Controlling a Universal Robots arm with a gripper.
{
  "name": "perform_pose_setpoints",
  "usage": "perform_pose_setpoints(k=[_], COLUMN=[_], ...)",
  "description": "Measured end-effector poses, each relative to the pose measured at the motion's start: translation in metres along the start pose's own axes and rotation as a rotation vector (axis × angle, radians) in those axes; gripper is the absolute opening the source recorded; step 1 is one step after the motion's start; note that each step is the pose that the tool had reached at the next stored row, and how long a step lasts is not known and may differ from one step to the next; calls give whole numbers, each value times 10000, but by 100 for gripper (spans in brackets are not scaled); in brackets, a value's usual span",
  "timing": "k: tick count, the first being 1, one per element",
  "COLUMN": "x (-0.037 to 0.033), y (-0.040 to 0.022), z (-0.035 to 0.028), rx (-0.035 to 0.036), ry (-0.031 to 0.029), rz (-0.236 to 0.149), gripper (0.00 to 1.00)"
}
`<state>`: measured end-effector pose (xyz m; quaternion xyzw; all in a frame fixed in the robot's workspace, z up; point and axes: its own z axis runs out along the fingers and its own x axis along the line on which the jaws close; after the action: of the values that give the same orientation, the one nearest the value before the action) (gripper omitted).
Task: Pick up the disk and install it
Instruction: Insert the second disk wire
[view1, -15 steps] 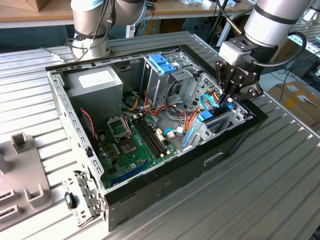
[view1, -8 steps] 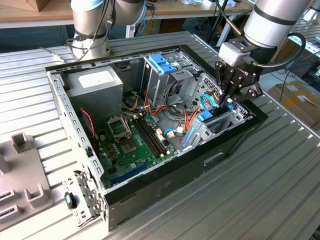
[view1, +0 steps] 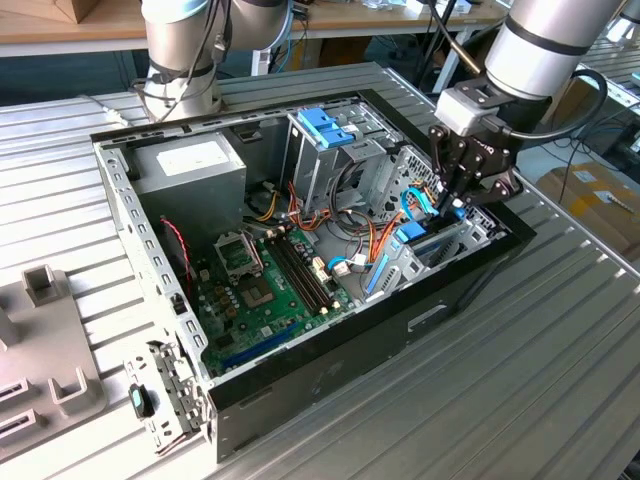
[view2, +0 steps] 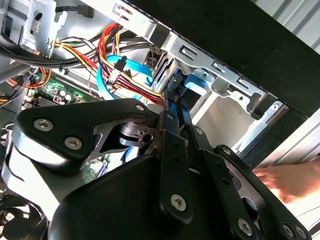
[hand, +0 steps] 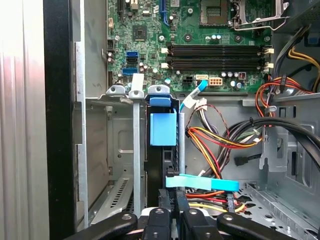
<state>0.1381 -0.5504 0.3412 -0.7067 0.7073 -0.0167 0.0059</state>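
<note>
- I see the gripper (view1: 452, 200) down inside the open computer case (view1: 330, 375), at the drive bay (hand: 122, 150) by the case wall; its fingers (hand: 172, 207) look pinched together on the disk (hand: 163, 145).
- The disk stands on edge in the bay, light-blue carrier rails (hand: 163, 128) showing.
- I judge it stiff, fairly heavy, shock-sensitive; best held by its rail edges, clear of the cables (hand: 215, 145).

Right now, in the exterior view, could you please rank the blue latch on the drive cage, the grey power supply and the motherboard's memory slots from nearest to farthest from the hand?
1. Blue latch, atop the drive cage, toward the exterior view's left of the hand.
2. Memory slots, on the motherboard mid-case, lower.
3. Power supply, in the case's far-left corner.
</note>
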Motion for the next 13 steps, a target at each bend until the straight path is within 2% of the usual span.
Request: perform_pose_setpoints(k=[6,11,12,13], x=[-1,-1,-2,-2], y=[2,1,1,1], z=[46,48,56,62], rx=[0,0,2,0], ry=[1,0,-22,-27], rz=[0,0,-1,0], gripper=[16,16,17,23])
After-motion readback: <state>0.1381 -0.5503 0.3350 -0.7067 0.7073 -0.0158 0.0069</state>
